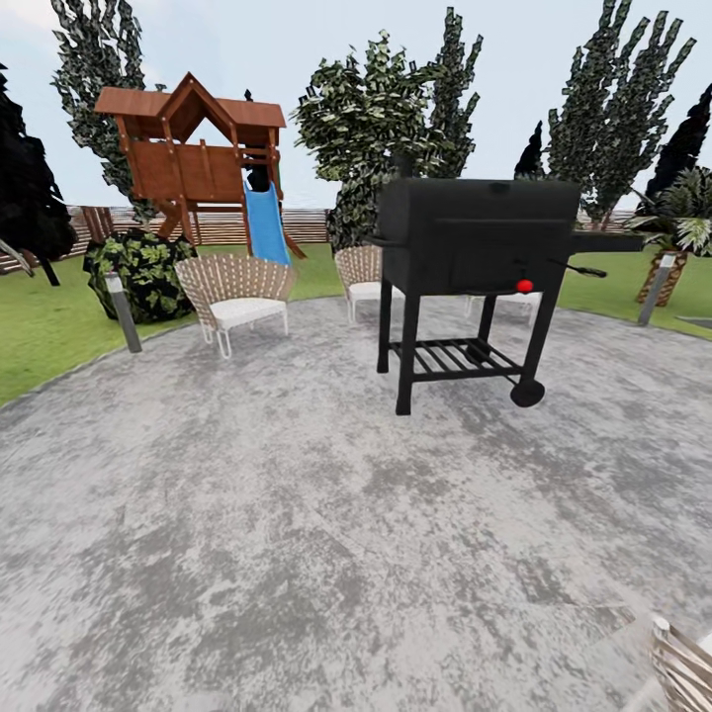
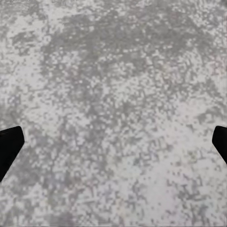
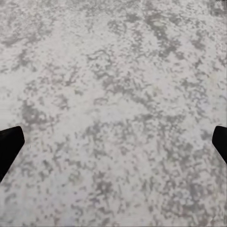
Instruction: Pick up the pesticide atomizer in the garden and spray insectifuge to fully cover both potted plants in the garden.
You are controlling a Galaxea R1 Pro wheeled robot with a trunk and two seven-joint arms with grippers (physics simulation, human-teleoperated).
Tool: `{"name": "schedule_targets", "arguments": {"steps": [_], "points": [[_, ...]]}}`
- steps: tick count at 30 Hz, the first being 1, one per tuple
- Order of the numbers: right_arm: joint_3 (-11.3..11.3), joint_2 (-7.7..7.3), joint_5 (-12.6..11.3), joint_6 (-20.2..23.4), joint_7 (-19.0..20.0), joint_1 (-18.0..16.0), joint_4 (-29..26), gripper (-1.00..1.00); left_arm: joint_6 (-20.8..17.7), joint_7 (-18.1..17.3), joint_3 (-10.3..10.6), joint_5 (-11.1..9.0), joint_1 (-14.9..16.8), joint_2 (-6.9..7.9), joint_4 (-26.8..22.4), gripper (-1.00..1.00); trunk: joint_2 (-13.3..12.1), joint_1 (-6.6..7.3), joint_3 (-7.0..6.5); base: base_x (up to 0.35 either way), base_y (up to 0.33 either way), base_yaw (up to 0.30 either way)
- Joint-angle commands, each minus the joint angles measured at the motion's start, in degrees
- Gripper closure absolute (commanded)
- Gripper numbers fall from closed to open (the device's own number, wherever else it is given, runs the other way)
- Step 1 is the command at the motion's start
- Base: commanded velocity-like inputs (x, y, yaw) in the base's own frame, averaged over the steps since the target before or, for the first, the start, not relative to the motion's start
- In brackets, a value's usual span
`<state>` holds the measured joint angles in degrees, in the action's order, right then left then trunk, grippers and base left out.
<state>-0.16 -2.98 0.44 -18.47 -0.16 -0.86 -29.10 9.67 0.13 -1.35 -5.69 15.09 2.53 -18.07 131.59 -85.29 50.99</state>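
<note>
**Robot on patio, task items not in sight**

Head: black barbecue grill on wheels (image 1: 475, 267) on mottled grey stone patio (image 1: 297, 534); two wicker chairs w/ white cushions (image 1: 237, 297), wooden playhouse w/ blue slide (image 1: 203, 158), lawn (image 1: 40, 336), slatted fence.
L wrist: left gripper (image 2: 113, 146) jaws spread wide over patio.
R wrist: right gripper (image 3: 113, 146) likewise released, nothing held.

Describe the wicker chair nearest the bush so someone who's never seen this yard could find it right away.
Start at the wooden playhouse with the blue slide on the lawn. In front of it, at the edge of the grey paved circle, stands the wicker chair, beside the dark bush. Unlike the second chair, it is fully visible, not partly hidden behind the black grill.
</note>
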Motion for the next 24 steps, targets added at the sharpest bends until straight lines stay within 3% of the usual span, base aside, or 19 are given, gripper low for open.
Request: {"name": "schedule_targets", "arguments": {"steps": [1,12,24], "points": [[0.0,-0.01,0.1,-0.2,0.0,0.0,0.0,-1.00,0.2,0.0,0.2,-0.6,0.0,0.01,0.1,-1.00,0.0,-0.01,0.05,0.230,0.267,0.000],[0.0,-0.01,0.1,-0.2,0.0,0.0,0.0,-1.00,0.1,0.0,0.2,-0.6,0.0,0.02,0.1,-1.00,0.0,-0.01,0.05,0.305,0.158,0.000],[0.0,-0.01,0.0,-0.2,0.0,0.0,0.0,-1.00,0.1,0.0,0.2,-0.6,0.0,0.02,0.1,-1.00,0.0,-0.01,0.05,0.337,0.050,0.000]]}}
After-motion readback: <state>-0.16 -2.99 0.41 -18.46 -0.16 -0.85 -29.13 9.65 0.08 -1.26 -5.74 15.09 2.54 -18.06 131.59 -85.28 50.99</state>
